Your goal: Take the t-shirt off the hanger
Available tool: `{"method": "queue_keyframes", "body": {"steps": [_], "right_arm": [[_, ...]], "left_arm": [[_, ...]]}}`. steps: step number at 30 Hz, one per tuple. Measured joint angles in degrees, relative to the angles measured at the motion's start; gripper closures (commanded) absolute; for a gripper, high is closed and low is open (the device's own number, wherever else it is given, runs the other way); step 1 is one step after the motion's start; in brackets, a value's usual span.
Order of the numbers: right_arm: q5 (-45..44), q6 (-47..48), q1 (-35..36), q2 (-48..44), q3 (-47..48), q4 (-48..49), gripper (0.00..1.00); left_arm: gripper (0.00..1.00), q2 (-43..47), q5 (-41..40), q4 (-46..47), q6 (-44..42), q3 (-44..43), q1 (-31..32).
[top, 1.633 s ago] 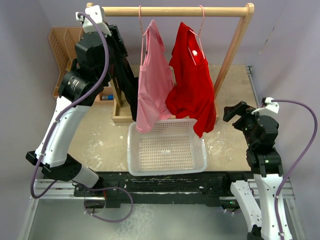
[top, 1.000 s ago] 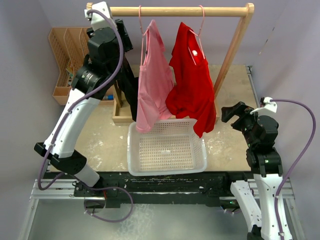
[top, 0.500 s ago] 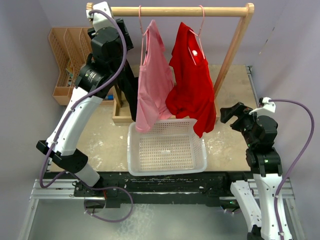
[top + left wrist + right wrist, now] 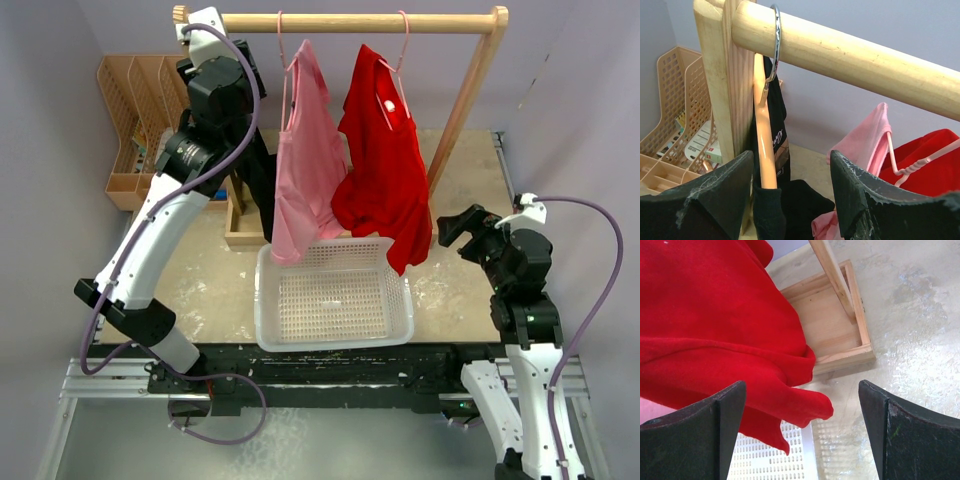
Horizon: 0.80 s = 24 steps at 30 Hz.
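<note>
Clothes hang in a row from a wooden rail (image 4: pixel 350 20) that runs above the far edge of the worktop (image 4: pixel 460 190). The black t-shirt (image 4: pixel 795 200) is at the left end of the rail, tight against the upright post, and it is still on its orange hanger (image 4: pixel 763 145), whose metal hook loops over the rail. A pink t-shirt (image 4: pixel 305 170) hangs next to it, and a red t-shirt (image 4: pixel 385 170) hangs further right, each on a pink hanger.

The left claw (image 4: pixel 790 165) is raised near the left end of the rail with its jaws apart. It faces the orange hanger and the black cloth but touches neither. The right claw (image 4: pixel 800 405) sits low near the right edge of the worktop, jaws wide apart and holding nothing, and points at the lower hem of the red t-shirt.

A white basket (image 4: pixel 265 310) rests at the middle of the near edge, under the hanging hems. A tan organiser (image 4: pixel 125 100) stands in the far left corner.
</note>
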<state>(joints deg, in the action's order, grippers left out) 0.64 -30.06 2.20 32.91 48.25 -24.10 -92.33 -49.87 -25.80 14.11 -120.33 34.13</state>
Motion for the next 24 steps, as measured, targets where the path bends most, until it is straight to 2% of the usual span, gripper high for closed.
{"method": "queue_keyframes", "body": {"steps": [19, 24], "right_arm": [[0.4, 0.0, 0.0, 1.4, 0.0, 0.4, 0.05], [0.4, 0.0, 0.0, 1.9, 0.0, 0.5, 0.05]], "left_arm": [[0.37, -2.1, 0.0, 1.2, -0.3, -1.0, -2.3], [0.42, -3.4, 0.2, 1.3, -0.3, -1.0, -2.6]]}}
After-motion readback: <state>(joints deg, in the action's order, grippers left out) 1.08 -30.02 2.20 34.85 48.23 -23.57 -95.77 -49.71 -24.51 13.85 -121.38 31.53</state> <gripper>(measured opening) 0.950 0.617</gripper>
